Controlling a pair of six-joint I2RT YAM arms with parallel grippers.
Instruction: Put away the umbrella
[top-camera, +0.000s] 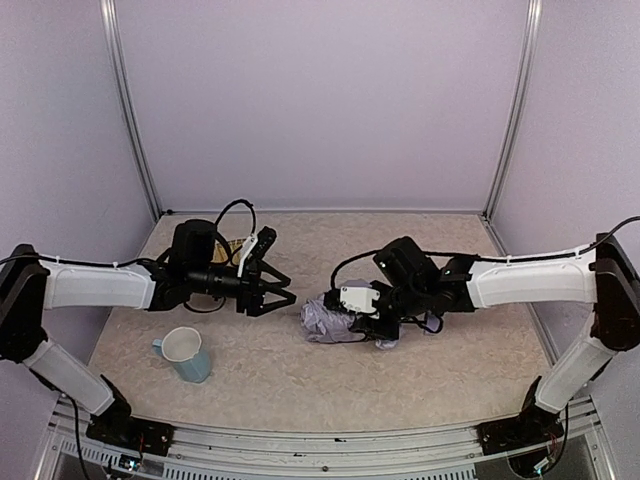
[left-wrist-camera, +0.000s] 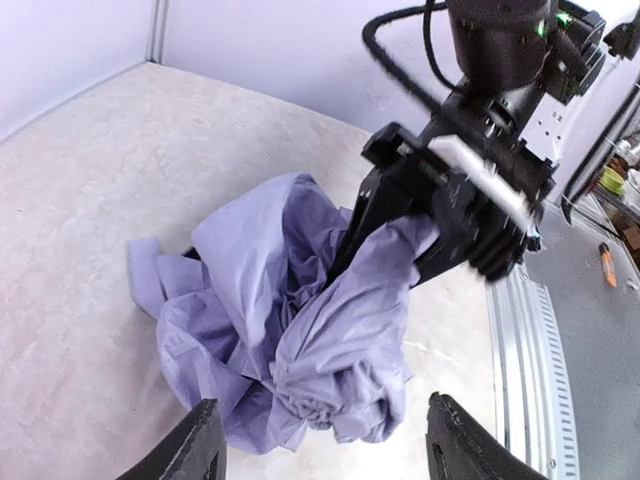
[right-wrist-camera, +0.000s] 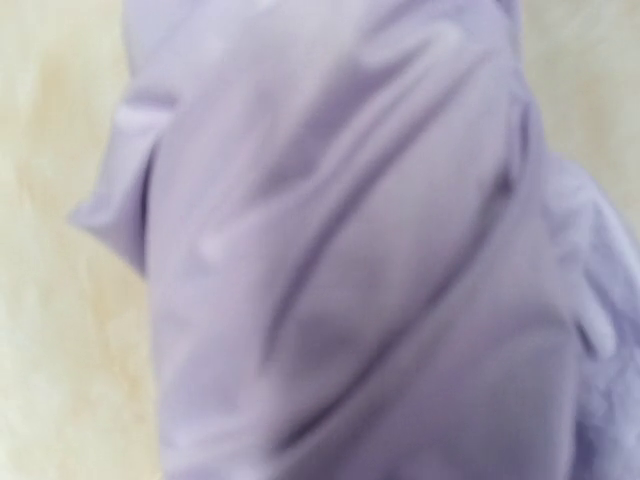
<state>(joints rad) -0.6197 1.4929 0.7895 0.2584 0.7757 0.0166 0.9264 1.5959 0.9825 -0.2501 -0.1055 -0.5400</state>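
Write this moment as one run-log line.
left fingers: open, short of umbrella | right fingers: closed on umbrella fabric | umbrella: bunched on table

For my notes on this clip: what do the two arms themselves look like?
Both the left arm and right arm have white tubular links between black joints, black wrist housings and black jaws. A thin black cable loops over each wrist, and a small white plate sits near the jaws.
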